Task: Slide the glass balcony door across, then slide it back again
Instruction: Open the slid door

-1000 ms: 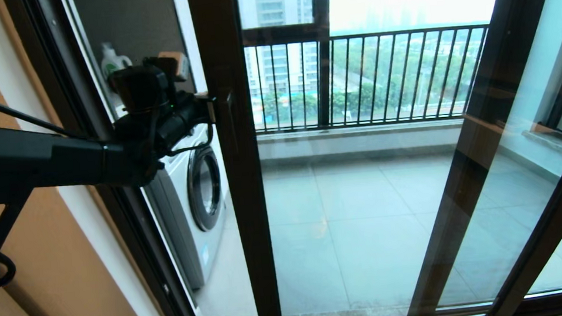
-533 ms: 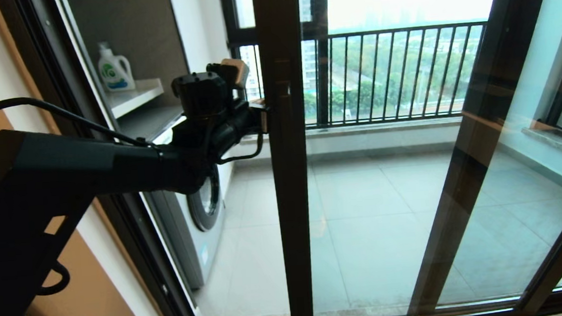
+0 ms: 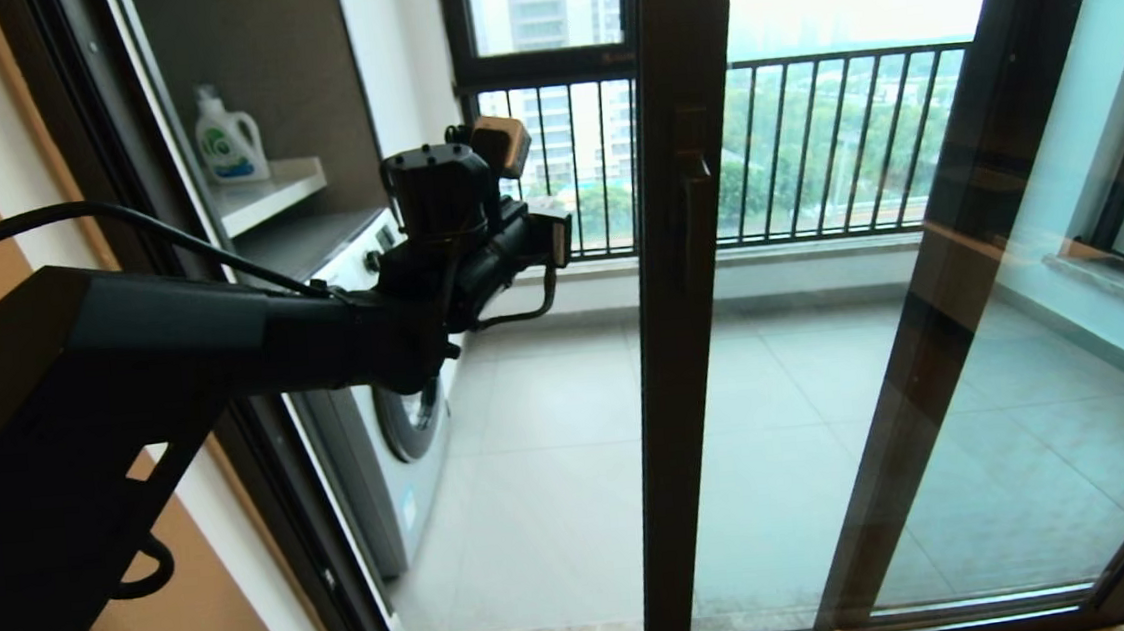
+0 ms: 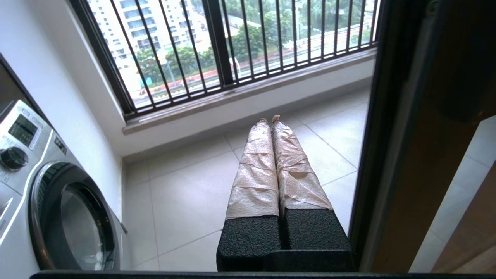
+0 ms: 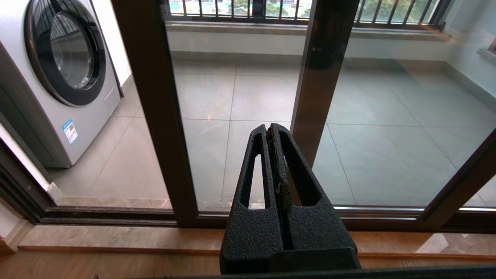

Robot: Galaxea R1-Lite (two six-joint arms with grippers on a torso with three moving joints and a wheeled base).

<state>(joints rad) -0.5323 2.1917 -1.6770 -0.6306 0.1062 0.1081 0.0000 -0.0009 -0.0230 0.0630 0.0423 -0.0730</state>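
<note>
The glass balcony door (image 3: 674, 397) stands partly slid across, its dark brown upright near the middle of the head view with the bar handle (image 3: 700, 214) on it. My left gripper (image 3: 561, 238) is shut, with nothing in it. It hovers at handle height in the open doorway, a short way left of the upright and not touching it. In the left wrist view the tape-wrapped fingertips (image 4: 263, 123) are pressed together, and the door (image 4: 391, 155) edge runs beside them. My right gripper (image 5: 268, 128) is shut and empty, low before the door (image 5: 155, 116), outside the head view.
A washing machine (image 3: 401, 438) stands just inside the opening at the left, under a shelf with a detergent bottle (image 3: 229, 138). A second dark-framed pane (image 3: 934, 326) stands at the right. A black balcony railing (image 3: 839, 143) runs across the back. Tiled floor fills the opening.
The door has slid to the right, widening the opening. My left gripper went with it at the upright, and now sits apart from the upright.
</note>
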